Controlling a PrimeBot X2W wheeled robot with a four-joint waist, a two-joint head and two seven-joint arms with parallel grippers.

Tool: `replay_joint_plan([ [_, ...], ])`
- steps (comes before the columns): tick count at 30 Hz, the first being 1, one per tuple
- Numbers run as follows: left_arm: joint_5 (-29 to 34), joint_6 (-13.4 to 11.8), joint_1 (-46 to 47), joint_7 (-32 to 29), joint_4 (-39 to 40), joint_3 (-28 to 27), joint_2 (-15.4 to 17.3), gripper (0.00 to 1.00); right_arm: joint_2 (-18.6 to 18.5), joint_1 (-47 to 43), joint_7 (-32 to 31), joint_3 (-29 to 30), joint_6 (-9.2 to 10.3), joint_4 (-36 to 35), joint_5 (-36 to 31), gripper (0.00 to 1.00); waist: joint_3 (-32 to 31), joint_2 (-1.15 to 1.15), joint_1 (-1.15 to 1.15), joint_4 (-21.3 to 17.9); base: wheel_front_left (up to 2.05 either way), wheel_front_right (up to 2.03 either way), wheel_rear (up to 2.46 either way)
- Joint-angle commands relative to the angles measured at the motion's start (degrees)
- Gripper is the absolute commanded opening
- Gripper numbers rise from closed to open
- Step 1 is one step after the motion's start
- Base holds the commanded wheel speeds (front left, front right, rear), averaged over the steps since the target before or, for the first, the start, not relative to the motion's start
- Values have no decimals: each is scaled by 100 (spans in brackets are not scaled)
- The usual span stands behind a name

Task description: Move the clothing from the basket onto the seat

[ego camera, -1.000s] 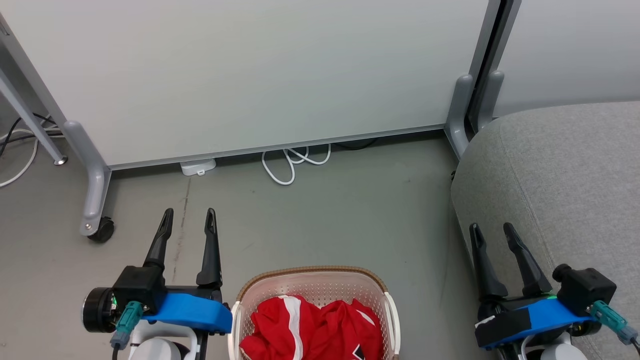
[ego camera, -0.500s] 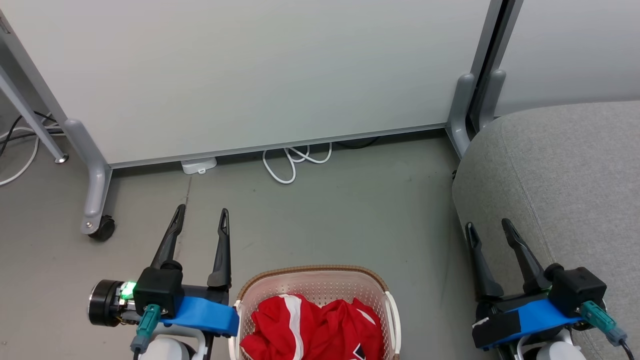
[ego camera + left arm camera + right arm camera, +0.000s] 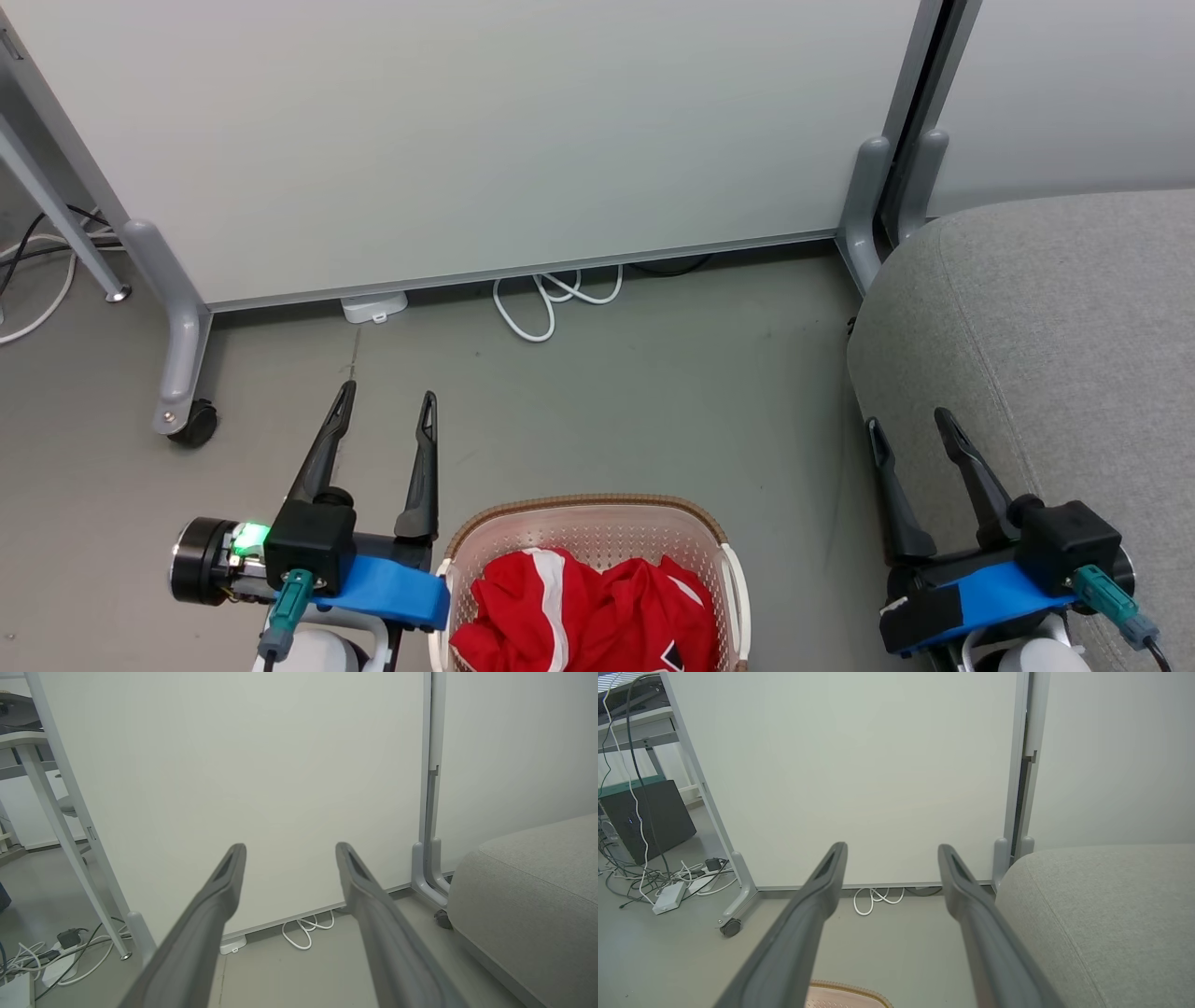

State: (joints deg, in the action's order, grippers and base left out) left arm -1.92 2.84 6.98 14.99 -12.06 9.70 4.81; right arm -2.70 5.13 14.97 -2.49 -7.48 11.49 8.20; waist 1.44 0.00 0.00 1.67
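Note:
The red clothing [image 3: 579, 611] lies crumpled inside the cream basket [image 3: 586, 508] at the bottom centre of the head view, a white stripe showing on the left garment. My left gripper [image 3: 387, 399] stands open just left of the basket, holding nothing. My right gripper [image 3: 907, 422] is open at the front left edge of the light-grey seat [image 3: 1055, 327]. The left wrist view has the left gripper [image 3: 287, 848] open, with the seat [image 3: 532, 891] at the right. In the right wrist view the right gripper [image 3: 892, 848] is open, the basket rim [image 3: 850, 989] below it and the seat [image 3: 1101, 905] beside it.
A white partition panel [image 3: 467, 140] on grey castor feet [image 3: 182, 373] stands across the back. White cables [image 3: 551, 299] coil on the floor under it. Grey floor lies between basket and panel. More cables and a dark box [image 3: 644, 816] sit at the far left.
My left gripper has shifted right toward the basket and turned a little at the wrist. My right gripper has stayed almost in place. Basket and clothing have stayed put.

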Motion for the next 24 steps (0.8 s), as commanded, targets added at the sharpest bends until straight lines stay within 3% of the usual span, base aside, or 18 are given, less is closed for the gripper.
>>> replay_joint_plan([
  [1, 23, 6, 52, 30, -11, -37, -12, 100, -34, 63, 33, 9, -3, 10, 0, 100, 0, 0, 0, -1, 0, 0, 0],
  [12, -15, 79, 75, 29, -131, -57, -49, 100, -34, 65, 33, 8, -3, 42, 12, 100, 7, 0, 0, -13, 0, 0, 0],
  [24, 55, 390, 889, 25, -1065, 437, 53, 100, -33, 361, 29, -64, -3, -29, 16, 100, 531, 0, 0, -203, 0, 0, 0],
])
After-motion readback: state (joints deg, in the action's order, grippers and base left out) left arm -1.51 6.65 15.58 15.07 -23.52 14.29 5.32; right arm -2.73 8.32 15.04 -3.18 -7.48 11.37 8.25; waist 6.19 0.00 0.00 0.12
